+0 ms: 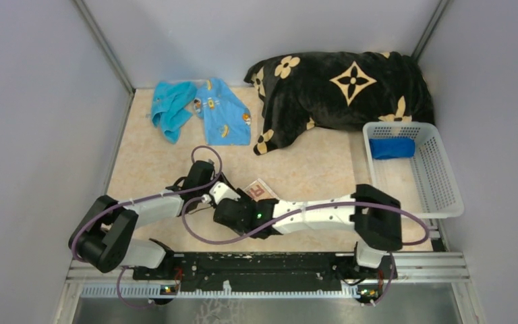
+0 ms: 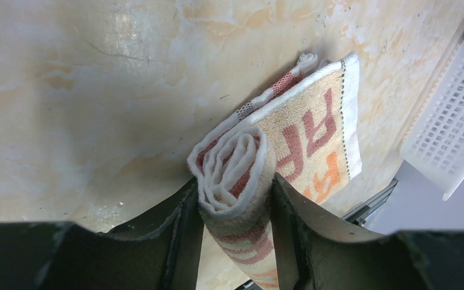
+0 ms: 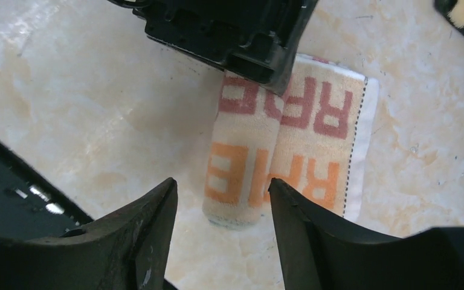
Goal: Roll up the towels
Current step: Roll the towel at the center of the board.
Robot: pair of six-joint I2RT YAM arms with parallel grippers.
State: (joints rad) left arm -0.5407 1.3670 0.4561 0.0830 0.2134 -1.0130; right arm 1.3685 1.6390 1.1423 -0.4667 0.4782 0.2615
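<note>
Currently your left gripper (image 2: pixel 232 184) clamps the half-rolled, red-and-orange-lettered cream towel (image 2: pixel 314 139). Your right gripper (image 3: pixel 221 182) hangs over it, jaws parted.

Towels (image 1: pixel 221 115), a blanket (image 1: pixel 344 88) and a basket (image 1: pixel 435 179) are crowding the bench's (image 1: pixel 148 169) far and right edges, leaving its left edge open.

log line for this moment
left tool clamped on lettered towel | right tool open over it | dark blue towel in basket | turquoise towel unrolled

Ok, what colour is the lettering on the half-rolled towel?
One row red, one row orange, on the cream towel; clearest in the right wrist view.
</note>
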